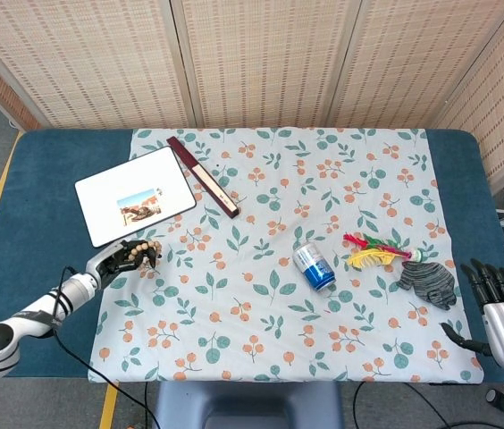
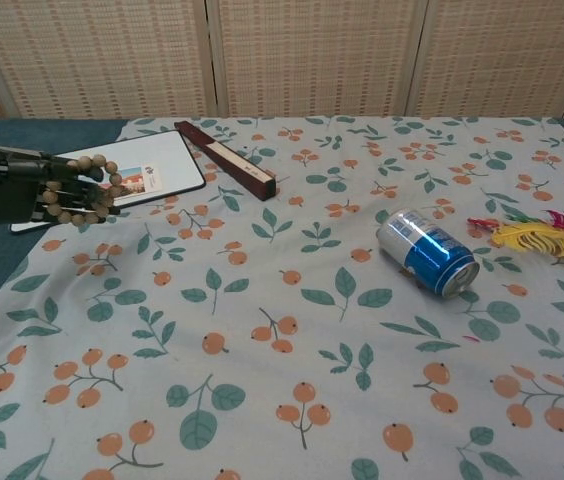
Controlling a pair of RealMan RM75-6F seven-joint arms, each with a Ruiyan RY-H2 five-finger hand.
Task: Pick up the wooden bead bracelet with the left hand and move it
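Your left hand (image 1: 120,260) has its dark fingers (image 2: 50,190) curled through the wooden bead bracelet (image 2: 82,190), so the loop of beads hangs on them; it is clear of the floral tablecloth (image 1: 270,304). Take the white card (image 1: 135,195) as your landmark: hand and bracelet sit just off its near edge, over the cloth's left border. Beyond the card's far-right corner lies the dark red slim box (image 1: 203,176), slanting away from the card. The blue drink can (image 1: 314,265) lies on its side well to the right of the card, near the middle of the cloth. Farther right again are the yellow and pink feathered toy (image 1: 375,253) and, just beside it, the grey glove (image 1: 426,281). Your right hand (image 1: 500,315) is at the near-right corner, farthest from the card, fingers straight and apart, holding nothing.
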